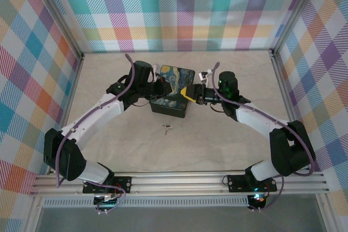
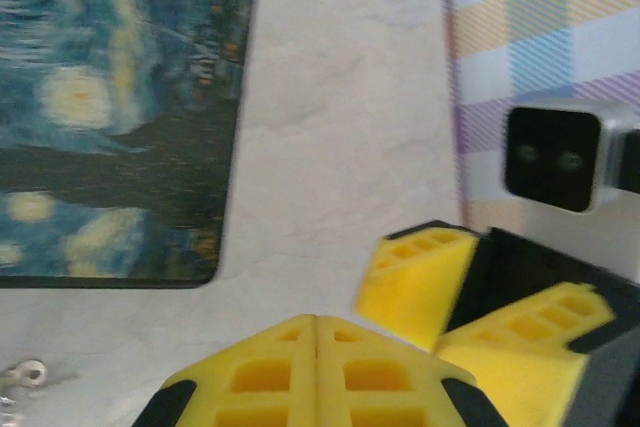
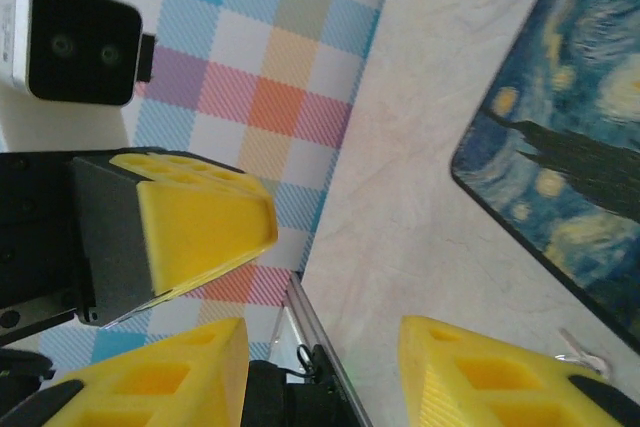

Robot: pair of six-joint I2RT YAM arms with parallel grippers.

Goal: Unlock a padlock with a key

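The key (image 1: 167, 129), small and silvery, lies on the table just in front of the Starry-Night box (image 1: 173, 91). It also shows as a thin metal piece at the edge of the left wrist view (image 2: 27, 376) and of the right wrist view (image 3: 583, 355). The padlock is hidden from me. My left gripper (image 1: 162, 86) hovers over the box's left part; its yellow fingers (image 2: 270, 377) are pressed together with nothing between them. My right gripper (image 1: 189, 93) faces it from the box's right side, open and empty (image 3: 320, 347). The two grippers are tip to tip, a little apart.
Checked walls (image 1: 179, 9) close the table on three sides, with a metal rail (image 3: 320, 332) along their foot. The left gripper's finger (image 3: 200, 227) and its camera (image 3: 70, 37) are close to my right fingers. Bare table (image 1: 174, 150) lies in front of the key.
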